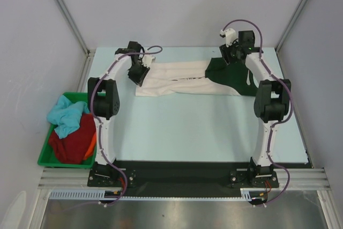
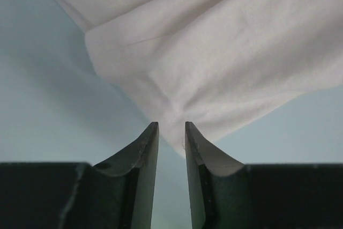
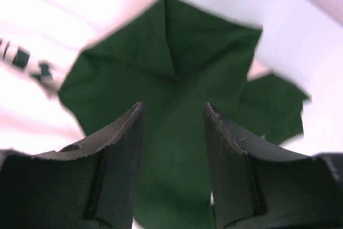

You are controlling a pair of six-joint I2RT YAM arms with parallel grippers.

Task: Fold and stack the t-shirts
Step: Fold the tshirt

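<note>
Far across the table (image 1: 182,132): a cream t-shirt (image 1: 171,81) with black lettering, laid out wide and rumpled, overlapped at the right end by a dark green t-shirt (image 1: 228,76). Neither folded yet; no stack begun.

Left gripper (image 2: 171,127) at the cream shirt's left end, jaws nearly together above a puckered corner of the cloth, not pinching it. Right gripper (image 3: 174,108) over the green shirt near the far edge, jaws partway apart with green cloth showing between them; impossible to tell whether gripped or merely lying beneath.

Risks, as a judgement:
- Slim hold on the cream corner, so a likely slip under a quick pull.
- Overlapping shirts, so dragging one liable to tug and crumple the other.
- Uneven pull from the two ends, so a skewed fold.

Count:
- Two arms, two grippers.
- Two t-shirts on the table: one cream, one dark green.
- One green bin (image 1: 64,164) to the left, holding three more pieces: one light blue garment (image 1: 67,115), one dark red garment (image 1: 72,143), and one orange garment (image 1: 92,140) seen only as a sliver. All too bunched to confirm as shirts.
</note>
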